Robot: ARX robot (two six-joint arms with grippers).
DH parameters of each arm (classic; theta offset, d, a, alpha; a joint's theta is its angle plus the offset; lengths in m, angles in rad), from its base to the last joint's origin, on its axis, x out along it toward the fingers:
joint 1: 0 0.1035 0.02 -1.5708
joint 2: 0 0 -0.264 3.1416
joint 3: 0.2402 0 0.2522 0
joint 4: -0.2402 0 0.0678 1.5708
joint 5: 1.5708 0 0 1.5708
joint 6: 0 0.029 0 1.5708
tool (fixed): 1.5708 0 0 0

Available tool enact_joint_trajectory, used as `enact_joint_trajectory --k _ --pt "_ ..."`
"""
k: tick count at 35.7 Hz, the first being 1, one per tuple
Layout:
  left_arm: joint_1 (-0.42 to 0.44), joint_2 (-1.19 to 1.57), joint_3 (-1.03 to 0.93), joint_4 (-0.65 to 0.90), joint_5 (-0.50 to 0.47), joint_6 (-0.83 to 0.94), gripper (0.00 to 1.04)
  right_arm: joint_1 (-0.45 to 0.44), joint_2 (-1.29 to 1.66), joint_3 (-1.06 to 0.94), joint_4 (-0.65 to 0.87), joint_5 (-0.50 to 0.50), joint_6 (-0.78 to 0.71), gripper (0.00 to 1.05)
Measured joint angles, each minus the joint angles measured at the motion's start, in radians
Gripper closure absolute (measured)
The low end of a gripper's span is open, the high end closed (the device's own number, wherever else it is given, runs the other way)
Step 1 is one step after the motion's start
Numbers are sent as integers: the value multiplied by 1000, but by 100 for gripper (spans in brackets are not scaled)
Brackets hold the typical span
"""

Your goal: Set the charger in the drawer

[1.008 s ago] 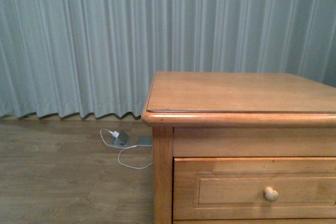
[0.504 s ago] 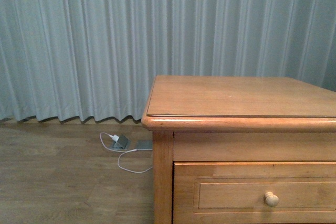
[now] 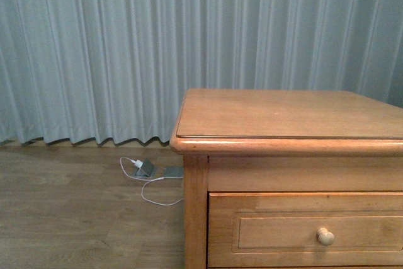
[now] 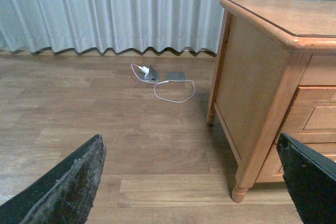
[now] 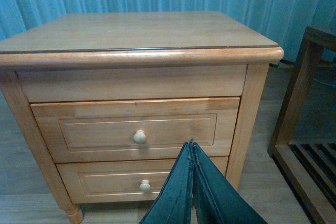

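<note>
Drawer [image 5: 135, 128]: top one of the nightstand [image 3: 283, 114], fully shut, knob [image 3: 325, 236] untouched; opening it is left to do.
Charger: a white plug with thin white cable [image 4: 148, 72] lies on the floor, just left of the nightstand by the curtain.
Progress: judged barely begun.
Left hand [image 4: 189, 182]: spread wide, empty, over the floor.
Right hand [image 5: 192, 153]: pressed closed, empty, facing the drawers.

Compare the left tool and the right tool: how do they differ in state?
The left tool is spread wide open, its fingers far apart over bare floor; the right tool is shut, fingers pressed together, pointing at the drawer. Both are dark and empty.
</note>
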Motion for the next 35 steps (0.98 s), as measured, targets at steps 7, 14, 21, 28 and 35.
enact_joint_trajectory --k 7,14,21,28,35 --pt "0 0 0 0 0 0 6 0 -72 0 -72 0 0 103" --pt "0 0 0 0 0 0 6 0 -225 1 -228 0 0 103" --pt "0 0 0 0 0 0 6 0 -226 1 -231 0 0 103" --pt "0 0 0 0 0 0 6 0 -226 1 -232 0 -2 79" --pt "0 0 0 0 0 0 6 0 -226 1 -232 0 -2 34"
